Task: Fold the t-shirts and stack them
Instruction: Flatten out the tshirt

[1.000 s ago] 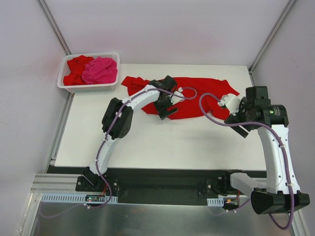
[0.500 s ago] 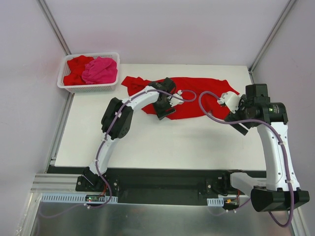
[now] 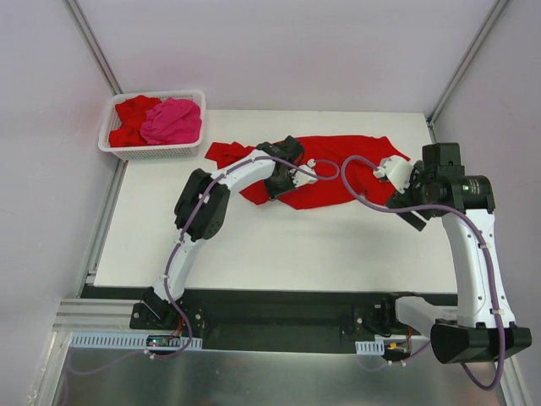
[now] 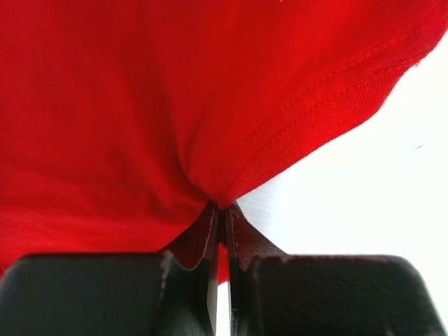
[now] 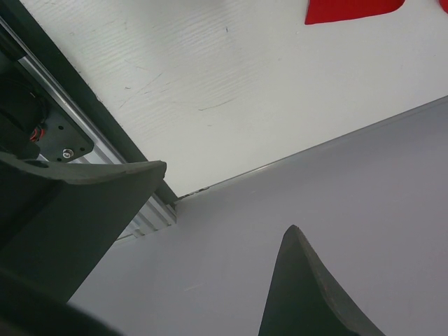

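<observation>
A red t-shirt (image 3: 355, 161) lies spread across the far part of the white table (image 3: 279, 245). My left gripper (image 3: 283, 175) is over its left front part, shut on a fold of the hemmed edge. In the left wrist view the red t-shirt (image 4: 140, 105) fills the left and top of the frame and bunches into the closed left gripper (image 4: 222, 210). My right gripper (image 3: 407, 200) hovers open by the shirt's right end, holding nothing. In the right wrist view the right gripper (image 5: 227, 196) faces the table edge and wall, with a corner of the red t-shirt (image 5: 353, 10) at the top.
A white lattice basket (image 3: 112, 142) stands off the table's far left corner, holding a red t-shirt (image 3: 131, 118) and a pink t-shirt (image 3: 173, 121). Grey walls close in both sides. A metal rail (image 5: 150, 213) runs along the table's near edge.
My left gripper has gone from open to shut on the shirt's edge, and the cloth around it has bunched. The right arm has hardly moved.
</observation>
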